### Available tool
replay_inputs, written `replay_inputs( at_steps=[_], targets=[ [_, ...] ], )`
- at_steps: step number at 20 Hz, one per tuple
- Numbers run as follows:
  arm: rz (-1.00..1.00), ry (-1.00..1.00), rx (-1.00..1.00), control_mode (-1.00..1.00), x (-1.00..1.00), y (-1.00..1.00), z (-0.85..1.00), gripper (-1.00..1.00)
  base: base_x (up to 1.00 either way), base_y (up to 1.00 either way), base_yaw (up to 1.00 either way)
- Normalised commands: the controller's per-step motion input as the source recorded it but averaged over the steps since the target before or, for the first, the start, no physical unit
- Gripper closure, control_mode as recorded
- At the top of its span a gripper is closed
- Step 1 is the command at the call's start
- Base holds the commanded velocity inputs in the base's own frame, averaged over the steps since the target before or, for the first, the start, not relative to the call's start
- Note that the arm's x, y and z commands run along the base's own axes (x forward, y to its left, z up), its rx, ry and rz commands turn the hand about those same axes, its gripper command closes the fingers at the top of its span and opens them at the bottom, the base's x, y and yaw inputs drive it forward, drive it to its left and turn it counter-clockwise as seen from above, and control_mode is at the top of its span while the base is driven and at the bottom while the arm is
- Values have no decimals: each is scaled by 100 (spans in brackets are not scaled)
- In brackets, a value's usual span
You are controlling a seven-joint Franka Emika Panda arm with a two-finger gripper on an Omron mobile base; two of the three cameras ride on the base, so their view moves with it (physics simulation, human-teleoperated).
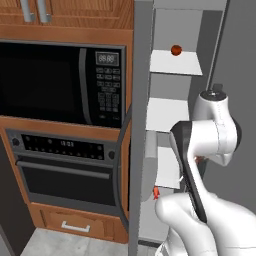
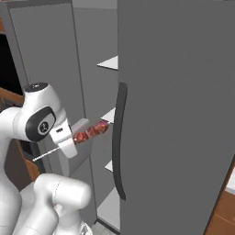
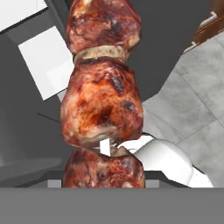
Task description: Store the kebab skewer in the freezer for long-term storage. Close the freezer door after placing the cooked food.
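My gripper (image 2: 72, 139) is shut on the kebab skewer (image 2: 92, 132), gripping it by the rearmost of its reddish-brown meat chunks. The stick's bare end pokes out behind the hand. The meat end points into the open freezer (image 1: 172, 107), close to the front edge of a middle white shelf (image 2: 109, 115). In the hand view the glossy meat chunks (image 3: 101, 109) loom close up, with white shelves behind them. The freezer door (image 1: 142, 125) stands wide open, seen edge-on, its inner face (image 2: 41, 55) to the left of the arm.
A round red-orange ball (image 1: 176, 50) sits on the top freezer shelf (image 1: 175, 64). The plain grey door (image 2: 183, 114) with its dark handle (image 2: 120, 137) is shut on the right. A black microwave (image 1: 60, 82) and an oven (image 1: 65, 170) stand left of the open door.
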Motion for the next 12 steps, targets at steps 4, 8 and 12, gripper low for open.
replay_inputs(
  at_steps=[4, 8, 12],
  targets=[
    [34, -23, -13, -100, 11, -2, 46, 100, 0, 0, 0],
    [40, -8, -3, -100, 31, 0, 37, 100, 0, 0, 0],
    [15, -4, -15, -100, 40, 0, 45, 100, 0, 0, 0]
  ],
)
